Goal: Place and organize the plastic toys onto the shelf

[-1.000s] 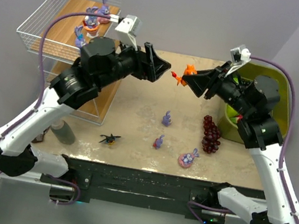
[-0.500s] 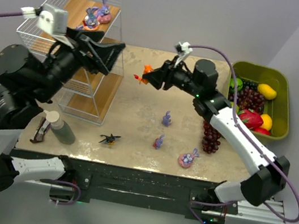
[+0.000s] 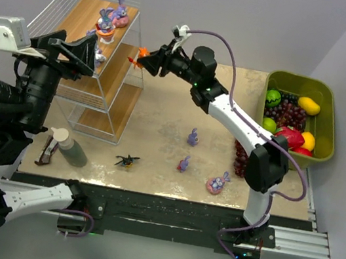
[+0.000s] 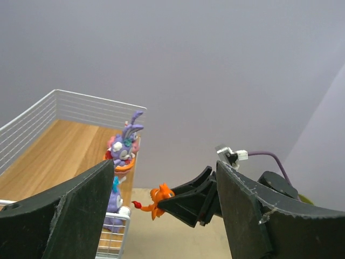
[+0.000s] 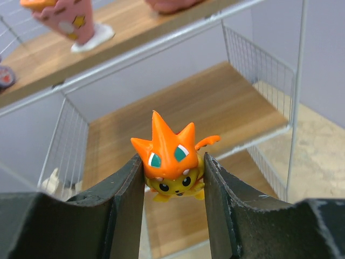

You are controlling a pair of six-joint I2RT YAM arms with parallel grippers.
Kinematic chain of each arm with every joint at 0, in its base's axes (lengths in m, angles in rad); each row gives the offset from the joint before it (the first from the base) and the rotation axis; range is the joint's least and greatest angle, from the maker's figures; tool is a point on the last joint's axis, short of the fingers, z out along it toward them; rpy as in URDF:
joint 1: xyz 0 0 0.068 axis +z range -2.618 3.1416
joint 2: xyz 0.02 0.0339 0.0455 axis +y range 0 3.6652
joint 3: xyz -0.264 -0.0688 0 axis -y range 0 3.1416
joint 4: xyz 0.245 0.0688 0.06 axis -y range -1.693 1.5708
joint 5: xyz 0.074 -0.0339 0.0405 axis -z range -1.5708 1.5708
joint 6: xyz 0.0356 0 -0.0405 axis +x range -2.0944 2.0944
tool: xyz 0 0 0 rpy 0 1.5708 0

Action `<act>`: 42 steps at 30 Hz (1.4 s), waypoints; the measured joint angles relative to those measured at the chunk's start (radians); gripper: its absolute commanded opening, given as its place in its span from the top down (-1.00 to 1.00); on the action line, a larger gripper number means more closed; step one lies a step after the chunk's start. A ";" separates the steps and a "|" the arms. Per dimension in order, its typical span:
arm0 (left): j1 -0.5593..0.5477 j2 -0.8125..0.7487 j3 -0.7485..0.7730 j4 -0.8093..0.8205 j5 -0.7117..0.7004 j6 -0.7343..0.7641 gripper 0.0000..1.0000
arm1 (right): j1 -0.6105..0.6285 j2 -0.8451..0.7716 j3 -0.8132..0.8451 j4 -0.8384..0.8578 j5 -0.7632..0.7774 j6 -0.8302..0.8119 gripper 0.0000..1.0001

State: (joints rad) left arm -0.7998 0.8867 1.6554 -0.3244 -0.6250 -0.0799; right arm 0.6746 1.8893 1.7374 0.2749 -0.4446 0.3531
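Right gripper [image 3: 148,63] clamped on orange toy [image 5: 171,162]; ease over shelf [image 5: 215,102] middle board, set upright, release. Left gripper [image 4: 166,178] jaws apart, empty

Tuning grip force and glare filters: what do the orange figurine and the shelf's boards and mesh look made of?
Orange figurine: moulded plastic, satin sheen, painted eyes; likely hard.
Shelf boards: light wood or wood-look laminate, matte, visible grain.
Mesh: thin white-coated wire, probably metal.

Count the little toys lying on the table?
4: a purple plastic bunny mid-table, another nearer the front, a bunny on a pink round base beside it, a black insect figure left. Some may be hidden.
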 measured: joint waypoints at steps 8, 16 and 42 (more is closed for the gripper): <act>0.000 0.028 -0.016 0.035 -0.135 0.048 -0.65 | 0.001 0.218 0.200 0.052 -0.033 -0.024 1.00; 0.000 0.031 -0.018 0.090 -0.222 0.091 -0.66 | 0.001 0.324 0.303 0.056 -0.074 -0.050 1.00; 0.000 0.055 -0.039 0.088 -0.273 0.126 -0.70 | 0.048 0.476 0.505 0.046 -0.073 -0.171 1.00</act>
State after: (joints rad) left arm -0.8001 0.9421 1.6169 -0.2363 -0.8982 0.0460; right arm 0.7227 2.3650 2.2421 0.3206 -0.5175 0.1822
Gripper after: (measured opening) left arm 0.844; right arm 0.442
